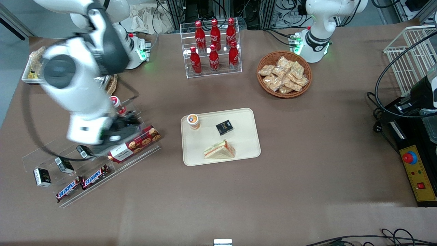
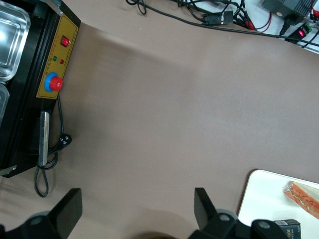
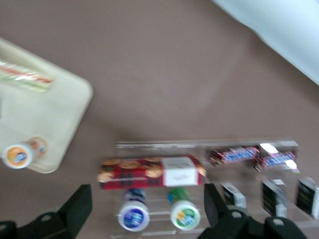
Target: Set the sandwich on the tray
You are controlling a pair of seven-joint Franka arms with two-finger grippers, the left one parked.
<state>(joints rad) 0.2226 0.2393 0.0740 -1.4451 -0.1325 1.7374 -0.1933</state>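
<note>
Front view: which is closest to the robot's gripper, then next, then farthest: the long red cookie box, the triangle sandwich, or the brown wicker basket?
From the gripper:
1. Long red cookie box, right beneath it.
2. Triangular wrapped sandwich, on the cream tray mid-table.
3. Brown wicker basket of snack packets, toward the parked arm's end.

Six cola bottles (image 1: 214, 44), two Snickers bars (image 1: 83, 182), one sandwich (image 1: 220, 150).

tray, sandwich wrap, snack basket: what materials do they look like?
Tray: looks like matte cream plastic, moulded with rounded corners and a low rim.
Sandwich: pale bread in what seems thin clear film, slightly glossy.
Basket: woven brown wicker or rattan, going by the ribbed rim.
The claw hangs open over the cookie box, holding nothing.
</note>
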